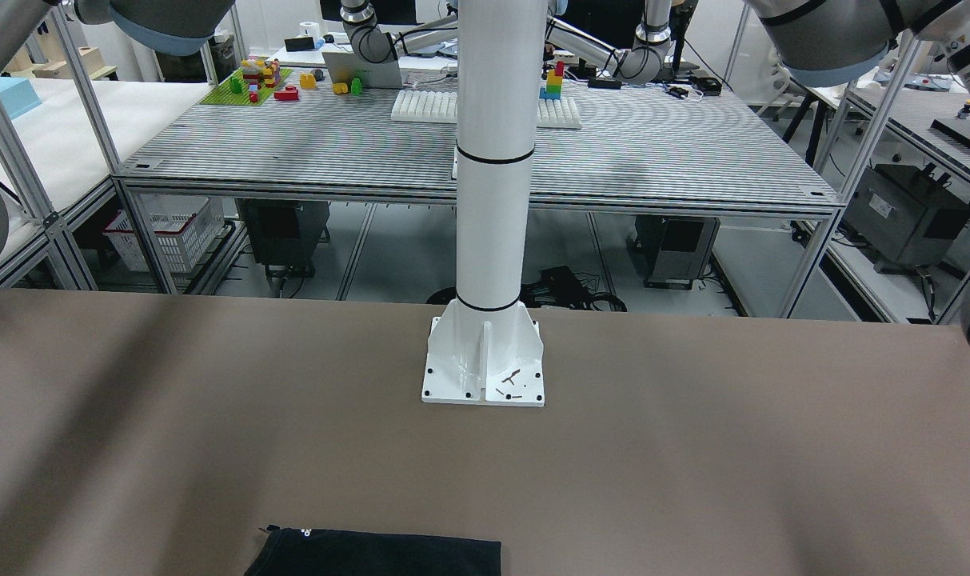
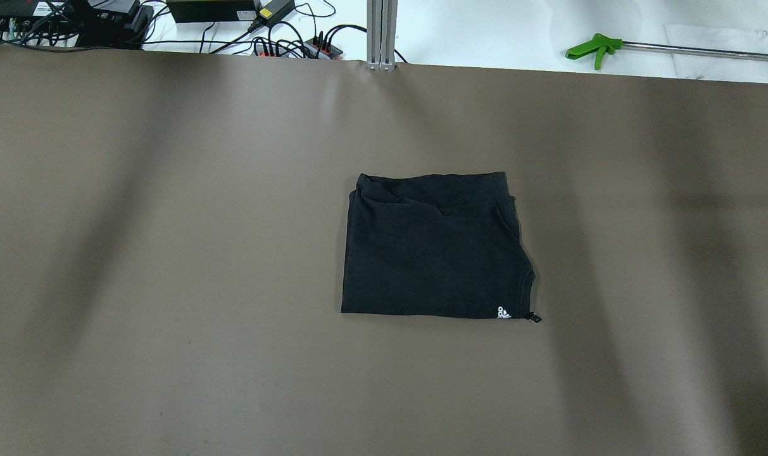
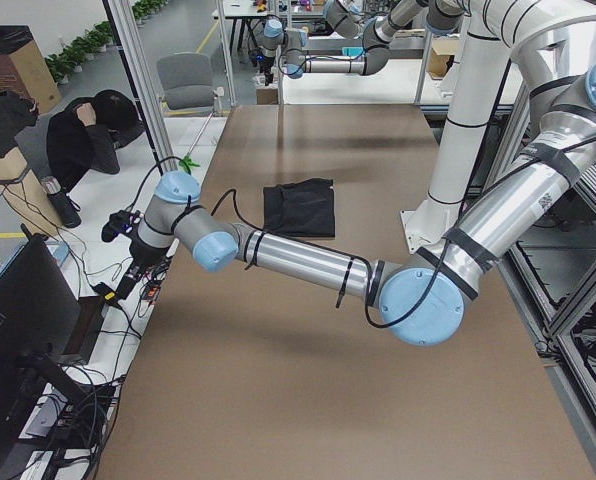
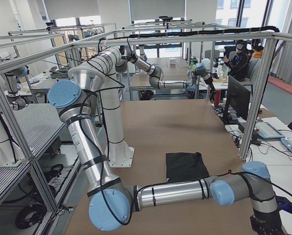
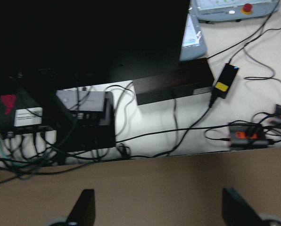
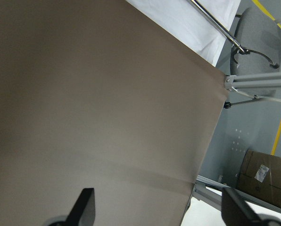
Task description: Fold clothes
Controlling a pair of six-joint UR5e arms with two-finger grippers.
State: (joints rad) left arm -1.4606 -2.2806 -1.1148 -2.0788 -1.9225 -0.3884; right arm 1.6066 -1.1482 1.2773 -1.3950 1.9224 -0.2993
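I see the garment (image 2: 431,247) lying centrally, longways left-right, seemingly nearer the right gripper (image 6: 159,212) than the left gripper (image 5: 160,212); both gape empty.

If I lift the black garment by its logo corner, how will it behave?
Likely floppy: the garment lies flat with soft wrinkles near its far edge, so a lifted corner should drape. Probably light: it sits thin on the table. Its matte cloth would probably bunch rather than slide if pushed.
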